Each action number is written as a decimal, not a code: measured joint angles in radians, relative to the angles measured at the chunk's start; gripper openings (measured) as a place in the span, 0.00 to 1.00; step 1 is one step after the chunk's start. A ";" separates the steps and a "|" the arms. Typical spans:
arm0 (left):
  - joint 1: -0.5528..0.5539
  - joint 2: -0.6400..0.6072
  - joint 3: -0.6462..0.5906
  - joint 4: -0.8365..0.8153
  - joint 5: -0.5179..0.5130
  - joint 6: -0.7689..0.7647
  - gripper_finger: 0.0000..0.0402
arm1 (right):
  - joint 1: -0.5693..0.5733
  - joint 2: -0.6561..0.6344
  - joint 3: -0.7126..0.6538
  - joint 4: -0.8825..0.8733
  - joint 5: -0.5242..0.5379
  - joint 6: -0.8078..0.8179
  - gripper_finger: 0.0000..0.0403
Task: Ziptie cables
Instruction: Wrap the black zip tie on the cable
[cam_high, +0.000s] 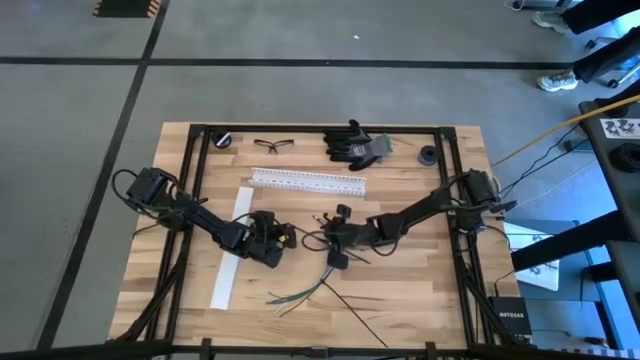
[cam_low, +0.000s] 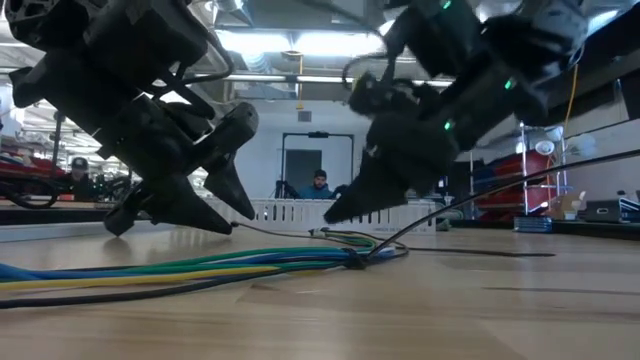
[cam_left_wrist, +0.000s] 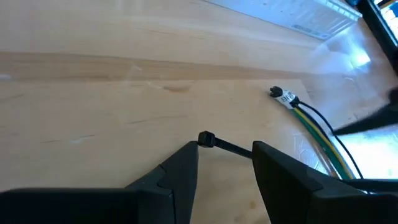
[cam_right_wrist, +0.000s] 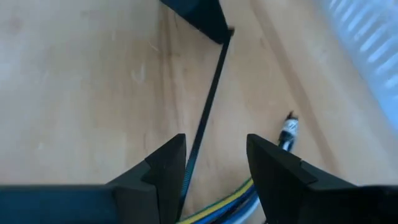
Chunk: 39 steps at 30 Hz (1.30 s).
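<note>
Cables (cam_low: 200, 268) lie bundled on the wooden table (cam_high: 420, 300), fanning toward six o'clock below both grippers: the left gripper (cam_left_wrist: 225, 155) and right gripper (cam_right_wrist: 214, 163) each stand partly spread around a black zip tie (cam_right_wrist: 208, 109), though whether they pinch it I cannot tell.

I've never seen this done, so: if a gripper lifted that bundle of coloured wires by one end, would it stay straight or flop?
Probably flop. The wires lie in loose curves on the table, so they look limp. They are thin, so likely light. Their ends fan apart, so untied strands may splay.
</note>
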 joint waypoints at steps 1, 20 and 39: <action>0.000 0.000 0.000 0.004 -0.002 0.006 0.34 | -0.009 0.011 0.000 0.015 -0.011 0.001 0.39; -0.001 0.000 0.001 0.011 -0.023 0.151 0.34 | -0.035 0.091 0.003 0.078 -0.049 0.003 0.39; 0.001 -0.003 0.002 0.011 -0.024 0.253 0.34 | -0.035 0.094 0.003 0.072 -0.051 0.003 0.39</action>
